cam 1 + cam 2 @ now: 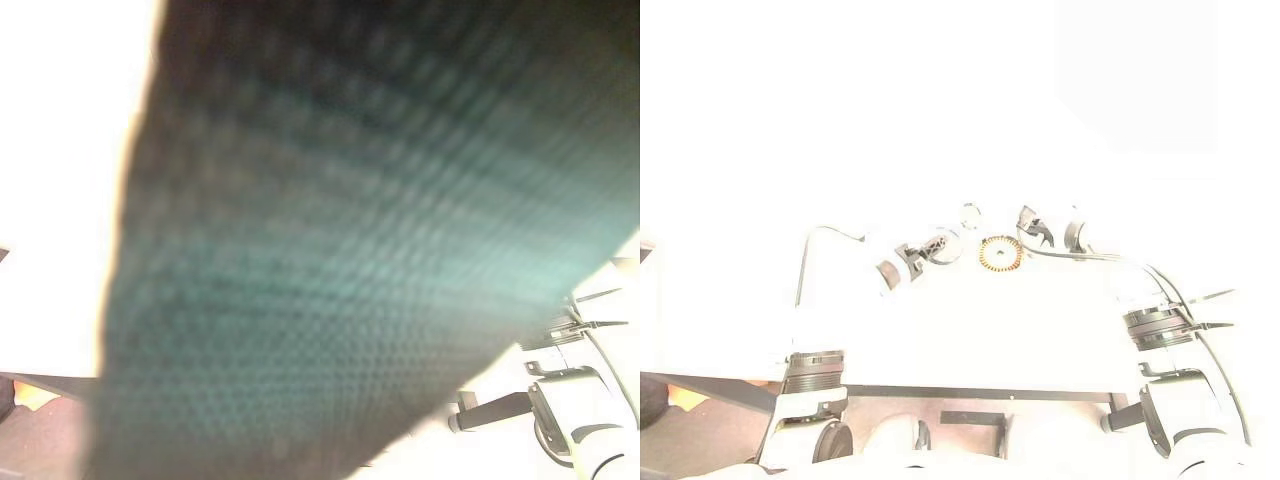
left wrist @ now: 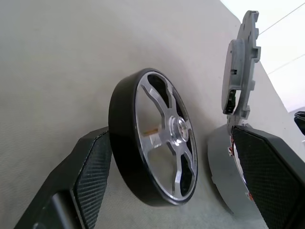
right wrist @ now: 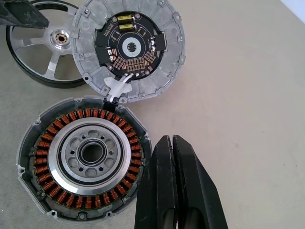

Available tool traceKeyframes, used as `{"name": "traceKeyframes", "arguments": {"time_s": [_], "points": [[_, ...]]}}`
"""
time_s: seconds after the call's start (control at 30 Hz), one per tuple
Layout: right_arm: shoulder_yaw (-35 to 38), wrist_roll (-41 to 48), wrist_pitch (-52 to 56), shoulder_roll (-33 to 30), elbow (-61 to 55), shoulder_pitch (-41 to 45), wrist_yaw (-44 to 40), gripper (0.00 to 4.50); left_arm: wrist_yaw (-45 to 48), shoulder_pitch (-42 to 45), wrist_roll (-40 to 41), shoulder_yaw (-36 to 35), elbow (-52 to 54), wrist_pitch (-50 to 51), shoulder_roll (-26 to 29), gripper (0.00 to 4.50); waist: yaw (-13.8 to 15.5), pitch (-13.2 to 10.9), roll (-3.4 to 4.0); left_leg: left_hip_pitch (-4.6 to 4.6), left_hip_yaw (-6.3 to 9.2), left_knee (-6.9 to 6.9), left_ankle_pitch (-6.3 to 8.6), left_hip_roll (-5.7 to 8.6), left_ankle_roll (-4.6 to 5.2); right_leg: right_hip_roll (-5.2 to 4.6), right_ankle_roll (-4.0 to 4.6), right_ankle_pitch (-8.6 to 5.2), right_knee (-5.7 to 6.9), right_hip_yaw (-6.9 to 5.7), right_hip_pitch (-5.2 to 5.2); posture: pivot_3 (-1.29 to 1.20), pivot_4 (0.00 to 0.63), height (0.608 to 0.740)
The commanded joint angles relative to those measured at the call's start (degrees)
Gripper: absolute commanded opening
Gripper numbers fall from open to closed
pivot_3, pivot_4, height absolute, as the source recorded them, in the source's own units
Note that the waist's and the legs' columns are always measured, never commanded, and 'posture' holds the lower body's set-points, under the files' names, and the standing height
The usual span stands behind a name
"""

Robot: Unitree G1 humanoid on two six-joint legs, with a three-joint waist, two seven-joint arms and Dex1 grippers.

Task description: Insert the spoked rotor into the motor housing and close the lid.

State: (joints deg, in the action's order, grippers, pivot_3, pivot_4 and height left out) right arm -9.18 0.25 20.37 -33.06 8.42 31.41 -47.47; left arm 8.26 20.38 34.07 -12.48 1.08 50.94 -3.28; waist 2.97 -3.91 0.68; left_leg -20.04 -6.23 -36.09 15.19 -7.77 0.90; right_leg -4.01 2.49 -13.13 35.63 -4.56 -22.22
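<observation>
Left gripper (image 2: 167, 191) has its jaws spread wide. The spoked rotor (image 2: 155, 138), a black-rimmed ring with silver aluminium spokes and a steel hub, lies flat between the two black textured fingers (image 2: 93, 174). Rim is touching or just off the one finger; the other finger (image 2: 267, 176) stands clear of the spoke face. Can't tell from the pictures whether it's actually clamped or just straddled.

Right gripper (image 3: 174, 186) is fully closed, black fingers pressed together, nothing in them. It sits just beside the right edge of the motor housing (image 3: 83, 157), a round grey cast-metal shell with a ring of copper windings around a silver centre bearing seat. Whether the fingers touch the housing rim, can't tell.

The lid (image 3: 128, 47), a round grey cast cover with a black circuit board on its inner face, is hinged open and stands up at the far edge of the housing, joined to it by white wires. Housing cavity is open, rotor not in it.

In the right wrist view the rotor sits far-left of the housing, just beyond the lid, with the left gripper's fingertip over its rim.

All of it rests on a plain beige tabletop (image 3: 248, 95).

In the right eye view the housing's copper ring (image 1: 1000, 253) shows between the two grippers. A dark woven strap (image 1: 350, 250) hangs close across the left eye view.
</observation>
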Motion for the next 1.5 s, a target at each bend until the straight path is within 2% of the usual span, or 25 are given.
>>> {"name": "traceKeyframes", "arguments": {"time_s": [0.03, 0.1, 0.2, 0.27, 0.77, 0.87, 0.97, 1.3, 1.4, 1.47, 1.5], "points": [[1.40, 0.82, -1.13, 0.16, -1.37, 1.24, 0.43, 0.02, 0.71, -0.54, 1.77, -0.26, 3.31, 0.58, 1.06, 4.13, -0.01, 0.00, 0.00, 0.00, 0.00, -0.01, 0.00, 0.00, 0.00, 0.00, 0.00, 0.00, 0.01, 0.00, 0.00, 0.00, 0.000, 0.740], [1.37, 0.78, -1.29, 0.21, -1.07, 1.37, 0.48, 0.02, 0.62, -0.92, 2.15, -0.41, 3.64, 0.65, 1.29, 4.13, -0.01, 0.00, 0.00, 0.01, 0.00, -0.02, 0.00, 0.00, 0.00, 0.00, 0.00, 0.00, 0.03, 0.00, 0.00, 0.00, 0.000, 0.740], [1.30, 0.79, -1.28, 0.41, -1.02, 1.54, 0.57, 0.00, -0.13, -1.45, 2.20, -0.93, 3.88, 0.39, 1.37, 3.59, 0.01, 0.00, 0.00, 0.00, 0.00, -0.04, 0.00, 0.00, 0.00, 0.00, 0.00, 0.00, 0.04, 0.00, 0.01, 0.00, 0.000, 0.740], [1.25, 0.78, -1.29, 0.50, -1.02, 1.65, 0.57, 0.00, -0.36, -1.40, 2.17, -1.05, 3.77, 0.29, 1.20, 3.00, 0.01, 0.00, 0.00, 0.00, 0.00, -0.05, 0.00, 0.00, 0.00, 0.00, 0.00, 0.00, 0.04, 0.00, 0.01, 0.00, 0.000, 0.740], [1.19, 0.44, -1.52, 0.64, -0.95, 1.78, 0.56, 0.00, 0.20, -2.10, 2.83, -0.79, 2.13, -0.52, -1.09, 3.00, 0.00, 0.00, 0.00, 0.00, 0.00, -0.06, 0.00, 0.00, 0.00, 0.00, 0.00, 0.00, 0.05, 0.00, 0.01, 0.00, 0.000, 0.740], [1.08, 0.40, -1.41, 0.78, -1.05, 1.84, 0.65, 0.00, 0.57, -2.69, 2.87, -1.17, 2.06, -0.66, -0.50, 2.44, 0.01, 0.00, 0.00, 0.00, 0.00, -0.07, 0.00, 0.00, 0.00, 0.00, 0.00, 0.00, 0.06, 0.00, 0.01, 0.00, 0.000, 0.740], [1.01, 0.40, -1.40, 0.81, -1.08, 1.87, 0.63, 0.00, 0.52, -2.97, 2.78, -1.25, 1.88, -0.89, -0.34, 1.53, 0.01, 0.00, 0.00, 0.01, 0.00, -0.08, 0.00, 0.00, 0.00, 0.00, 0.00, 0.00, 0.06, 0.00, 0.01, 0.00, 0.000, 0.740], [0.44, 0.06, -1.51, 1.20, -1.27, 1.95, 0.61, 0.00, 0.73, -3.82, 2.39, -0.13, 1.35, -2.40, -1.10, 1.53, 0.01, 0.00, 0.00, 0.01, 0.00, -0.09, 0.00, -0.01, 0.00, 0.00, 0.00, 0.00, 0.07, 0.00, 0.02, 0.00, 0.000, 0.740], [0.41, -0.05, -1.76, 1.30, -1.00, 1.95, 0.63, 0.00, 0.95, -5.03, 3.01, -0.81, 2.50, -2.20, -0.36, 0.98, -0.04, 0.00, 0.00, 0.01, 0.00, -0.09, 0.00, -0.01, 0.00, 0.00, 0.00, 0.00, 0.08, 0.00, 0.02, 0.00, 0.000, 0.740], [0.34, -0.10, -1.80, 1.46, -0.91, 1.99, 0.66, 0.00, 0.98, -5.56, 3.55, -1.26, 3.04, -1.98, 0.13, 0.39, -0.04, 0.00, 0.00, 0.01, 0.00, -0.09, 0.00, -0.01, 0.00, 0.00, 0.00, 0.00, 0.08, 0.00, 0.02, 0.00, 0.000, 0.740], [0.32, -0.13, -1.87, 1.52, -0.81, 2.03, 0.67, 0.00, 0.88, -5.86, 3.84, -1.42, 3.41, -1.80, 0.35, 0.29, -0.05, 0.00, 0.00, 0.01, 0.00, -0.10, 0.00, -0.01, 0.00, 0.00, 0.00, 0.00, 0.09, 0.00, 0.02, 0.00, 0.000, 0.740]]}}
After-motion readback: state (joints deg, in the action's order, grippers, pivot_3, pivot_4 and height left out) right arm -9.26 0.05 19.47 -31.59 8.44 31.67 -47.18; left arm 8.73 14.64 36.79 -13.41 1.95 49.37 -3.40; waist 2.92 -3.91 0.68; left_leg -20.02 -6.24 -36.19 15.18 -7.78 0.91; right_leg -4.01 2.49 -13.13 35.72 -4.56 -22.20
